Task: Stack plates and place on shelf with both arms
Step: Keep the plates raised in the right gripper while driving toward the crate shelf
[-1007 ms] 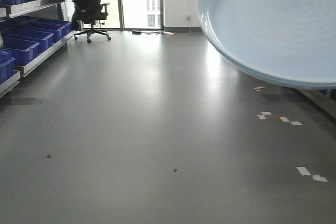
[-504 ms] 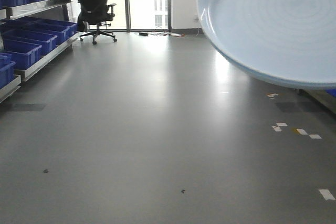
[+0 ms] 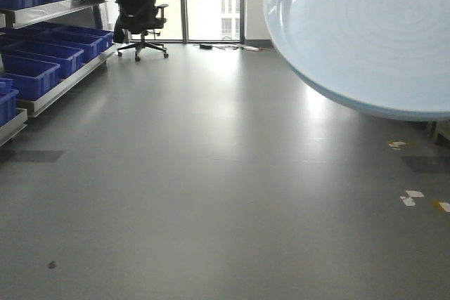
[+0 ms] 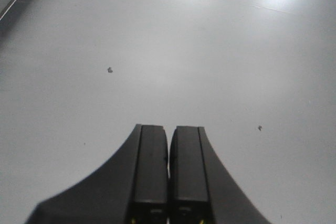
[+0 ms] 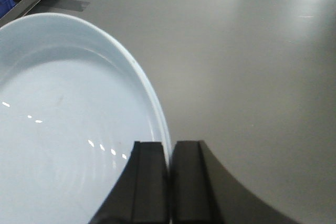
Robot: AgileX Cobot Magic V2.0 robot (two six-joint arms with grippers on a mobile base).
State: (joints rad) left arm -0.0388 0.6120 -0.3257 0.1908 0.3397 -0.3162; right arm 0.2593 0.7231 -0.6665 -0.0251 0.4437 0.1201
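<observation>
Item: plate [image 5: 63, 129], rim clamped between jaws of right gripper [image 5: 169, 150], held above floor [image 3: 176, 173]. Left gripper [image 4: 169, 132]: jaws pressed together, nothing held, above floor.

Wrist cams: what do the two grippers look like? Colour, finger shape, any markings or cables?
The left gripper and right gripper match: matte black, two flat, square-tipped fingers rising from a base that flares outward in curves. Small yellow marks show low on the left fingers. No cables or arm links in view.
</observation>
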